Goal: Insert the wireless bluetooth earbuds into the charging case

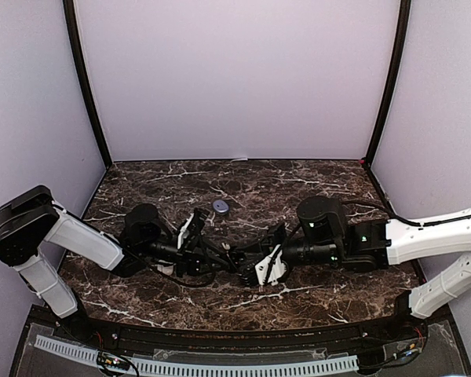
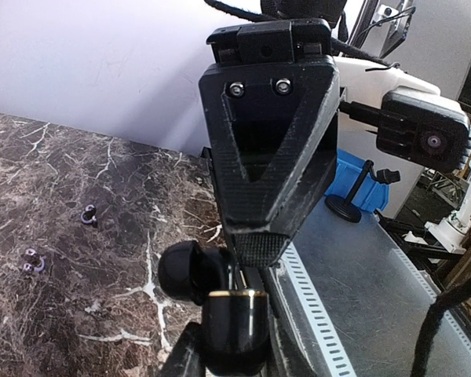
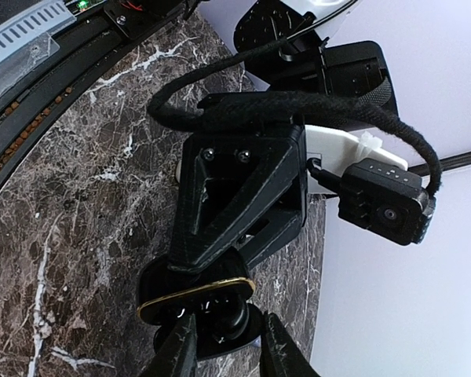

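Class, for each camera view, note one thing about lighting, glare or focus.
Top external: even light, though the black arms merge with the dark marble table. Left wrist: the pale wall is bright and featureless. Right wrist: tilted view; the gold rim of the charging case catches a glint.

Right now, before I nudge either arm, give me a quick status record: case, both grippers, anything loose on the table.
charging case: black with gold rim, between the two gripper tips
right gripper: fingers on either side of the case, not yet gripping it
left gripper: partly open, gripping the case between its fingers
loose items: two small dark pieces, too small to identify; one lilac disc
surface: marble table
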You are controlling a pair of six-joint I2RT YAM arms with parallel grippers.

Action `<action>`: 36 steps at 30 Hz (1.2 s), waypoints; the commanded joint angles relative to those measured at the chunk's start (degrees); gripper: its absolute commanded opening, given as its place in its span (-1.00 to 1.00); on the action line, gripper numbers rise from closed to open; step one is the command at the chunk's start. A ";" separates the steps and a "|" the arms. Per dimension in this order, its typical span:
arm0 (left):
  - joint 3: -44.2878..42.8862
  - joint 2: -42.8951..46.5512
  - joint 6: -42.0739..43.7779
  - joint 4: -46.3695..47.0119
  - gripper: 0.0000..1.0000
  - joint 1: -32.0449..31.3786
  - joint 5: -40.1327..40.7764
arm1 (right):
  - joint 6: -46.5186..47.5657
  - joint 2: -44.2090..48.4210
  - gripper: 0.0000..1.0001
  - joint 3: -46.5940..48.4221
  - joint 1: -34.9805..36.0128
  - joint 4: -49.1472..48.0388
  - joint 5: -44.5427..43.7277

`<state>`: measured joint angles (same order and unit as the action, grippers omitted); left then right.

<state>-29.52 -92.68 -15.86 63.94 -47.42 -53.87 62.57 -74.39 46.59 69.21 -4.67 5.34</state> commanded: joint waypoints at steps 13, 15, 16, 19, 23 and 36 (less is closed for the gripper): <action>-2.71 1.24 1.86 -6.49 -0.86 0.13 -4.16 | 4.32 -6.14 -0.49 7.46 -0.05 7.03 -2.29; -2.66 1.34 2.34 -6.68 -0.86 0.13 -4.36 | 4.52 -6.65 -0.54 8.02 -0.06 7.78 -2.44; -2.59 1.38 2.57 -6.72 -0.86 0.13 -4.32 | 4.63 -6.83 -0.57 8.31 -0.04 8.12 -2.60; -2.55 1.50 2.76 -7.17 -0.86 0.13 -4.30 | 4.54 -7.10 -0.68 8.62 -0.05 8.74 -2.92; -2.49 1.29 3.11 -7.47 -0.86 0.13 -3.84 | 4.48 -6.66 -0.78 8.35 -0.04 8.69 -3.21; 0.80 -3.03 -10.05 11.51 -0.88 2.87 -5.93 | 0.97 -2.31 -0.88 5.14 -0.49 5.65 -4.07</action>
<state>-30.76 -94.11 -20.73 63.75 -46.17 -58.22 66.98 -79.40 53.21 69.10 2.68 2.28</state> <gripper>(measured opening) 0.271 0.121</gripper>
